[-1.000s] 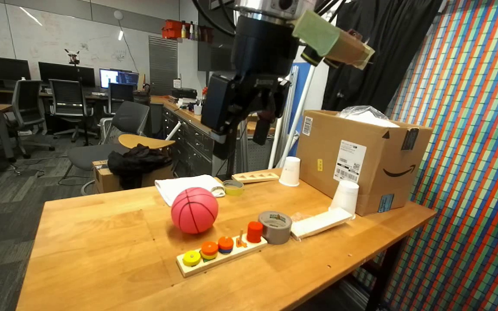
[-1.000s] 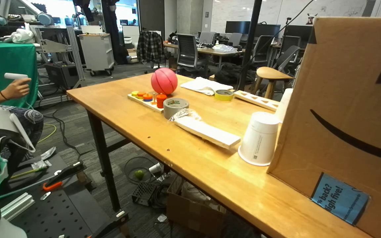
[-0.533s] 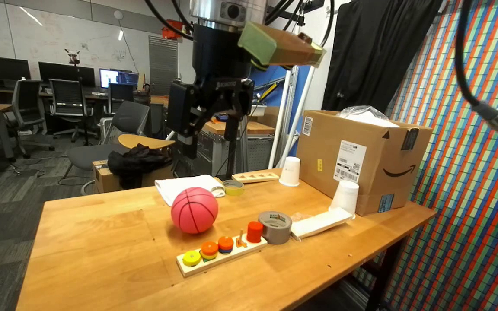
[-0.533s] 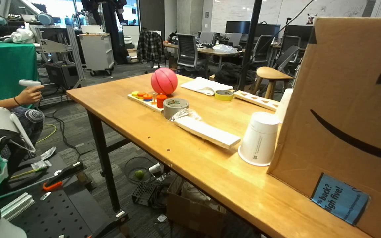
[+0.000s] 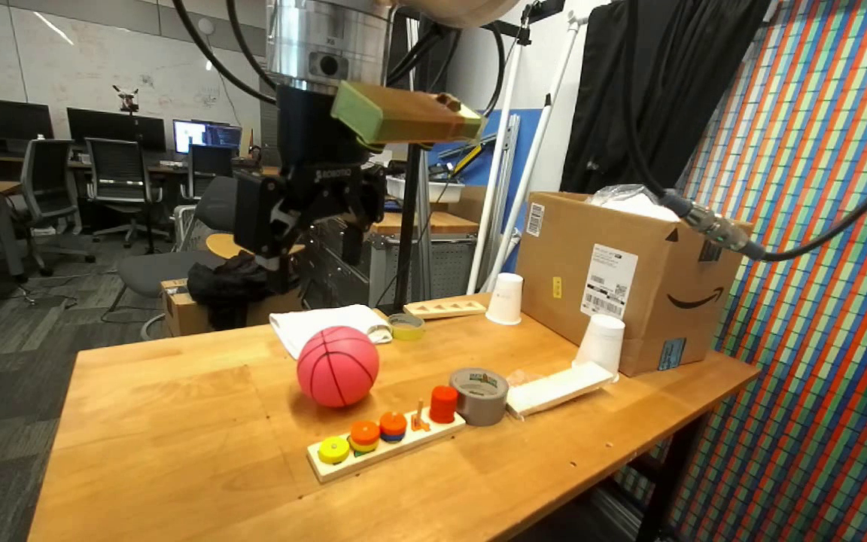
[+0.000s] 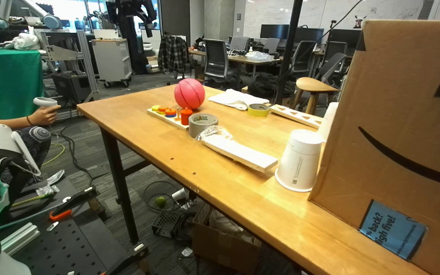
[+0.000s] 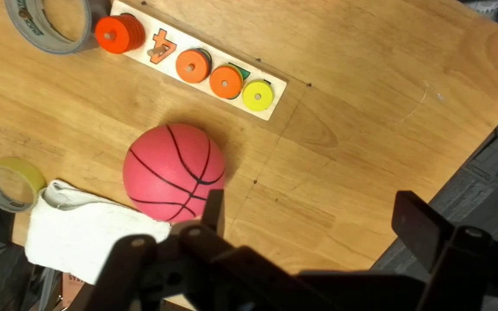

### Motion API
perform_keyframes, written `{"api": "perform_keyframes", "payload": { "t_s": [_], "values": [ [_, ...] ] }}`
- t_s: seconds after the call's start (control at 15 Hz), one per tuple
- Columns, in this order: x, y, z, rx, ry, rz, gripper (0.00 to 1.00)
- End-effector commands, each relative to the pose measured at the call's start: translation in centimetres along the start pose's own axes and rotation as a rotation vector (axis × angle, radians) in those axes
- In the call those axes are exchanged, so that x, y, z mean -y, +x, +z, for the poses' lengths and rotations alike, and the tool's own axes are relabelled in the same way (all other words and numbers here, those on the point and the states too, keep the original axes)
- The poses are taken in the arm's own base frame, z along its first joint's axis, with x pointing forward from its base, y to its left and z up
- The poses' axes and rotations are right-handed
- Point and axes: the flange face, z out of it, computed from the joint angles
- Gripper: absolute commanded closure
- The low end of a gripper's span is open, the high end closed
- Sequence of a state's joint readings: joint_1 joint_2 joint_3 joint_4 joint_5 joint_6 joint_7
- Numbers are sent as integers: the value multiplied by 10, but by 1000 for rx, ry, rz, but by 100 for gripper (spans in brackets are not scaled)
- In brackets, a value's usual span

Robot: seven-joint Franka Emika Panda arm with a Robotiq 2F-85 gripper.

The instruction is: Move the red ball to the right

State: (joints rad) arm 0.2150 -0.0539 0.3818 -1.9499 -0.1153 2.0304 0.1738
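Observation:
The red ball (image 5: 338, 366), pinkish with dark seams, rests on the wooden table (image 5: 177, 421). In an exterior view my gripper (image 5: 316, 263) hangs above and behind the ball, fingers pointing down, apart from it. Seen from the wrist, the ball (image 7: 173, 170) lies left of the space between the widely spread fingers; the left finger (image 7: 213, 209) overlaps its lower right edge in the picture. Only wood and floor show between the fingers of the gripper (image 7: 311, 208). The ball (image 6: 190, 94) also appears at the table's far side, with part of the gripper at the top edge.
Beside the ball lie a peg board with coloured rings (image 7: 268, 113), a grey tape roll (image 5: 479, 399), a white cloth (image 7: 89, 233) and a yellow tape roll (image 7: 33, 175). White cups (image 6: 299, 160), a white block (image 6: 239, 152) and a cardboard box (image 5: 629, 278) stand further along.
In an exterior view my gripper has travelled left and somewhat lower, now nearly over the ball's far side. From the opposite camera it has come down and rightward. The ball stays put.

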Motion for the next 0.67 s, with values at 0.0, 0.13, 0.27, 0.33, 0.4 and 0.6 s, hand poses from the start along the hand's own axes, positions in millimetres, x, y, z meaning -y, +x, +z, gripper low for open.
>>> {"api": "perform_keyframes", "payload": {
  "t_s": [0.0,0.13,0.27,0.33,0.4,0.6],
  "values": [
    [16,28,2,8,21,-14,0],
    [24,36,7,18,36,-25,0],
    [32,45,16,35,47,-30,0],
    [34,50,23,46,52,-27,0],
    [36,53,28,54,56,-26,0],
    [36,66,41,54,63,-1,0]
  ]
}}
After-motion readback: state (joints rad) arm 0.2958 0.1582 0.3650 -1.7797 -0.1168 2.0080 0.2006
